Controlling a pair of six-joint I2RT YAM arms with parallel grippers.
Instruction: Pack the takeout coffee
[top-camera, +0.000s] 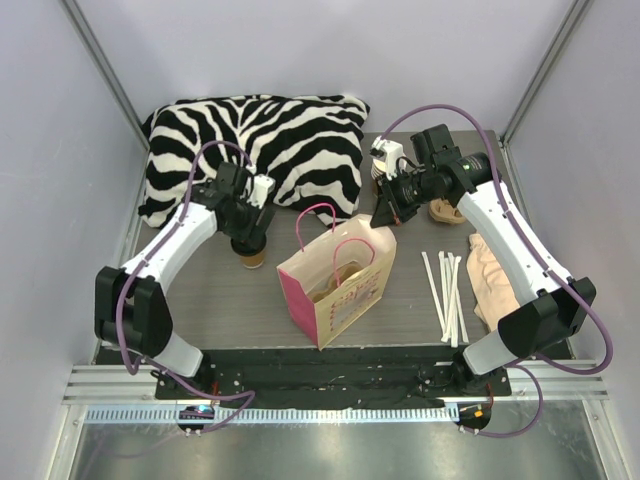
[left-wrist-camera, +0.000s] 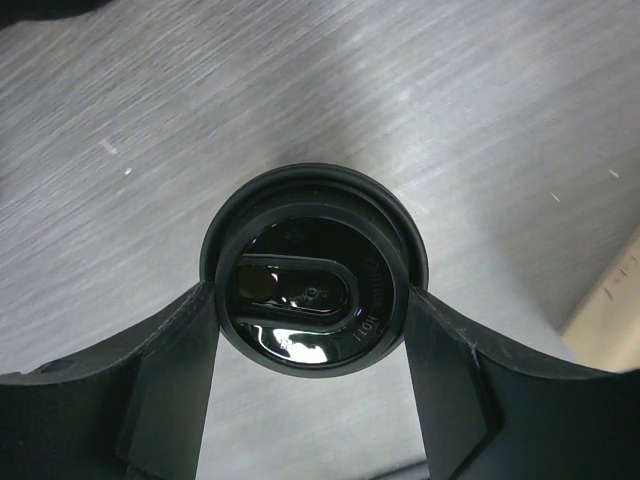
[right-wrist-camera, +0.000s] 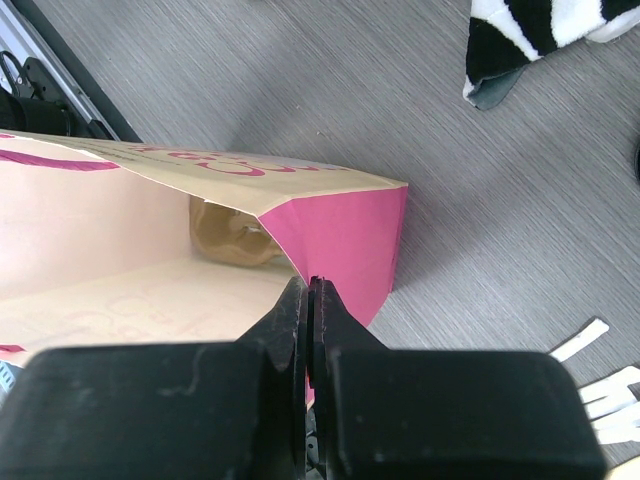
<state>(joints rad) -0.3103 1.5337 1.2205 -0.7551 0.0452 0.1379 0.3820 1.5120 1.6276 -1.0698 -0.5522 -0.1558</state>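
1. Takeout coffee (top-camera: 251, 256) is hanging in the left hand just off the surface (top-camera: 215, 300), black lid on, just left of the paper bag (top-camera: 335, 295) and apart from it, so it is not yet packed
2. Left hand (left-wrist-camera: 310, 300) is reaching down over the cup; its fingers (left-wrist-camera: 170, 380) are pressing against both sides of the lid, so it is grasping the coffee. The cup is looking lifted rather than seated on the surface
3. Right hand (right-wrist-camera: 312, 292) is clenched tight, pinching the pink corner of the bag's rim and bracing the mouth open
4. Bag is standing upright and gaping; a crumpled brown item (right-wrist-camera: 232, 235) is lying at the bottom, with free room showing beside it
5. Progress, as a judgement: the task is sitting early to midway. The bag is looking readied and the grip is looking made
6. What is remaining, by my reading: finishing the lift of the cup, carrying it rightward over the opening, lowering it upright inside, then letting go
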